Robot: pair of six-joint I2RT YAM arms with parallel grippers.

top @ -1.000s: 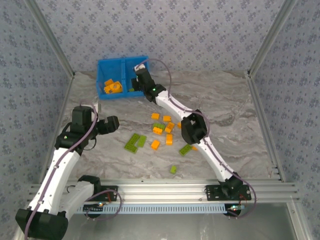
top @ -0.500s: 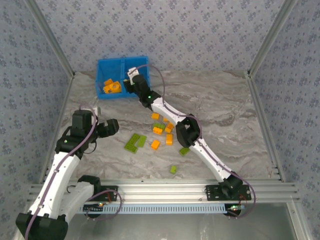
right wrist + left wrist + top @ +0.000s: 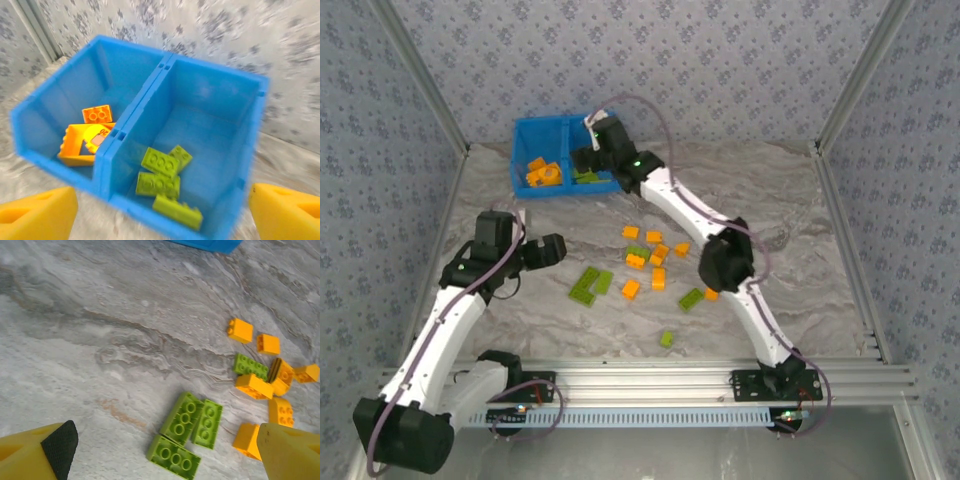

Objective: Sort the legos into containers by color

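Left claw [image 3: 170,447] released, nearer: green bricks [image 3: 184,418] just ahead, long axes diagonal. Right claw [image 3: 160,212] released above bin [image 3: 220,95].

The bin [image 3: 523,150] is placed at the far left of the table [image 3: 780,200]; loose bricks [image 3: 635,261] are scattered nearer, mid-table.

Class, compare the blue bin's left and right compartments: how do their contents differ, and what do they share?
Colour: the left compartment holds orange pieces, the right compartment lime green bricks. Shape: the left compartment includes a square orange frame; the right compartment has only plain bricks. Shared: both are rectangular, blue-walled, and split by one dividing wall.
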